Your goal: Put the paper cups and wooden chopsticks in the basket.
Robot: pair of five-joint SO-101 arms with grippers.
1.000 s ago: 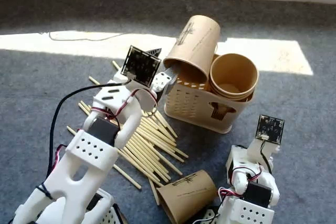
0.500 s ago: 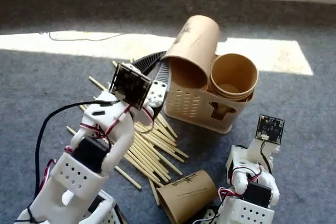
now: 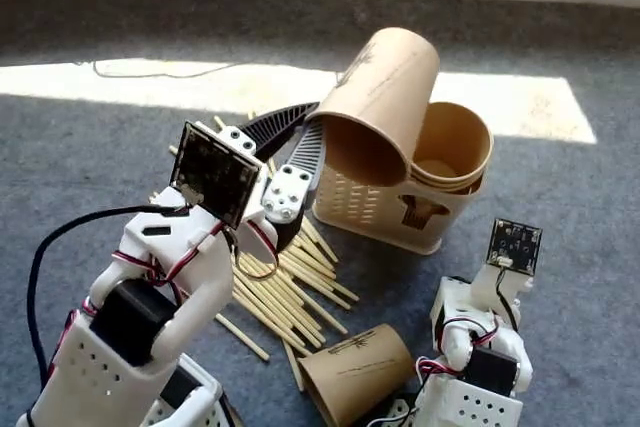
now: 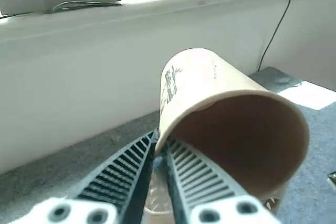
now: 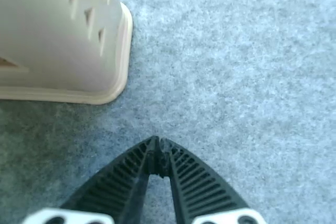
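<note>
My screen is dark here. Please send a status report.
Left gripper shut on tilted paper cup over basket. Right gripper shut, empty. Chopsticks, another cup on carpet.

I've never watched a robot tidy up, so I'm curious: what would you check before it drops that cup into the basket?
1. Grip: left pincer clamps the tilted cup by its rim: ok.
2. Cup upright for dropping: not ok, tilted.
3. Room in the basket beside the stacked cups: cannot tell.
4. Other arm clear: right pincer shut over the carpet: ok.
5. Items collected: chopsticks and fallen cup: not ok, both on carpet.
</note>
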